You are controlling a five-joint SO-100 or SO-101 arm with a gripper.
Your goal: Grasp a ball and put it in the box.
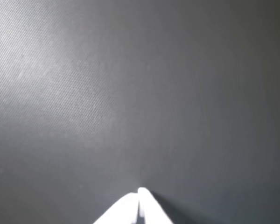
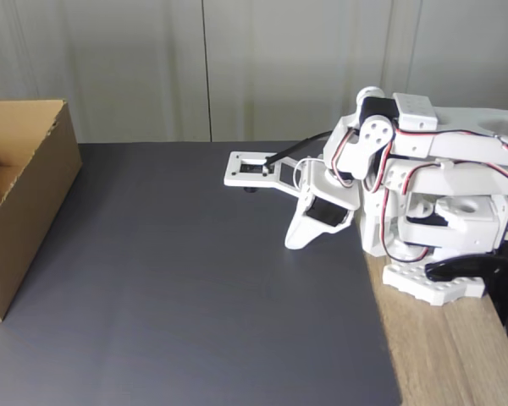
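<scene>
My white gripper [image 1: 141,192] enters the wrist view from the bottom edge, its two fingertips pressed together with nothing between them, just above the dark grey mat [image 1: 130,93]. In the fixed view the arm is folded low at the right, and the gripper [image 2: 295,242] points nearly level out across the mat near its right side. The brown cardboard box [image 2: 30,190] stands open-topped at the far left, well away from the gripper. The ball is out of view.
The arm's base [image 2: 432,283] sits on a wooden tabletop [image 2: 449,355] to the right of the mat [image 2: 186,288]. A white bracket [image 2: 252,172] juts left from the arm above the mat. A pale wall runs behind.
</scene>
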